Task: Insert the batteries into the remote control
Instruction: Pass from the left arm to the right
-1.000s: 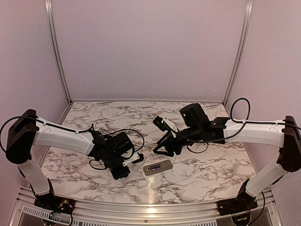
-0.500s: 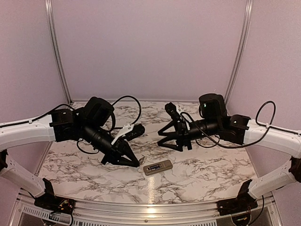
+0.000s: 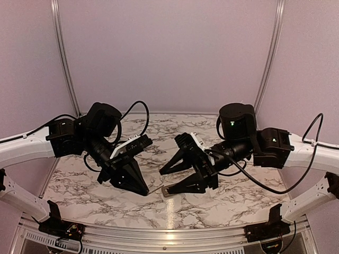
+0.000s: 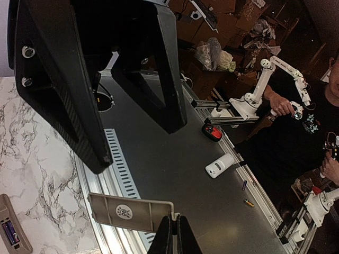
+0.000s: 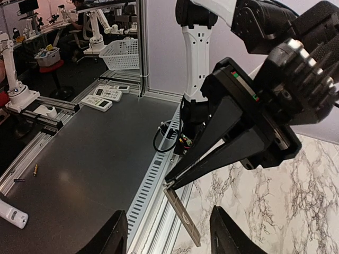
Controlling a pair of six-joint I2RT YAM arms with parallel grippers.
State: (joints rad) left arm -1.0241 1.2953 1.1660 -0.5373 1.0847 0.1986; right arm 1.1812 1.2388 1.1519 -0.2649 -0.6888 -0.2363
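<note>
The remote control lies on the table beneath the right gripper.

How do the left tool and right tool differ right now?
The left tool is shut, pinching a thin tan-grey plate by its edge. The right tool is open and holds nothing. The left tool's fingers meet on the plate, while the right tool's fingers stand well apart. Shared: both are black and hang above the marble table, tips facing each other near the remote control.
</note>
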